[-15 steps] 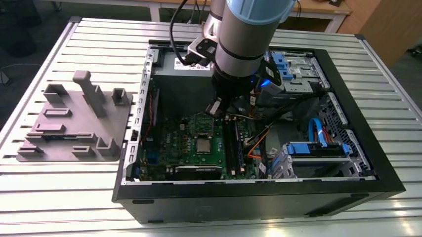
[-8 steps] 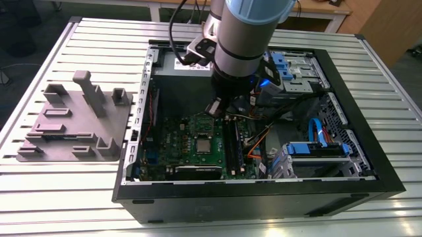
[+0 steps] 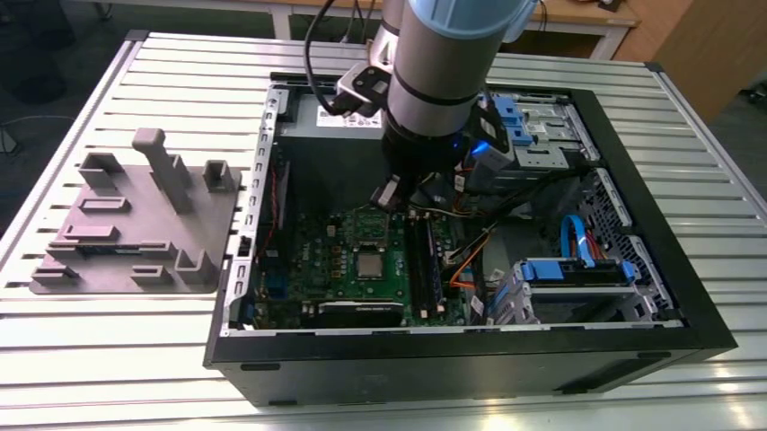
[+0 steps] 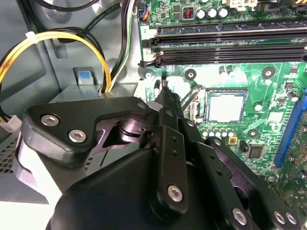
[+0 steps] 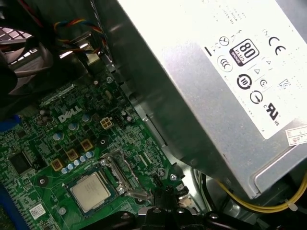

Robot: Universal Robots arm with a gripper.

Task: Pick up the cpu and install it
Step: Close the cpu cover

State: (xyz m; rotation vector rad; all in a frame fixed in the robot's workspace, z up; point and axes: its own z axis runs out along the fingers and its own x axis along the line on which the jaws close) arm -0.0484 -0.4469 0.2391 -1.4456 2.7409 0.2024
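The small, flat, square cpu (image 3: 369,265) with its silvery-grey metal top lies flat in the dark, metal-framed socket (image 5: 115,167) of the green motherboard (image 3: 314,269) - we see no gripper contact with it. In both wrist views the chip (image 4: 225,106) (image 5: 89,191) sits level, with green board on every side.

The black gripper (image 3: 401,205) hangs over the far part of the board, near the cpu but apart from it. In the second wrist view its tip (image 4: 166,93) points at the board just beside the socket, and in the first wrist view it (image 5: 163,195) stands close to the socket's metal edge. The tool is shut.

Long black memory slots (image 4: 230,45) run past the socket, and yellow cables (image 4: 57,40) loop beside the board. A silver, box-shaped power supply (image 5: 216,72) stands by the board's far edge.

All of this sits in an open black computer case (image 3: 480,364) on a white slatted table (image 3: 144,359) - to the exterior view's left of it lies a grey plastic fixture tray (image 3: 108,242).
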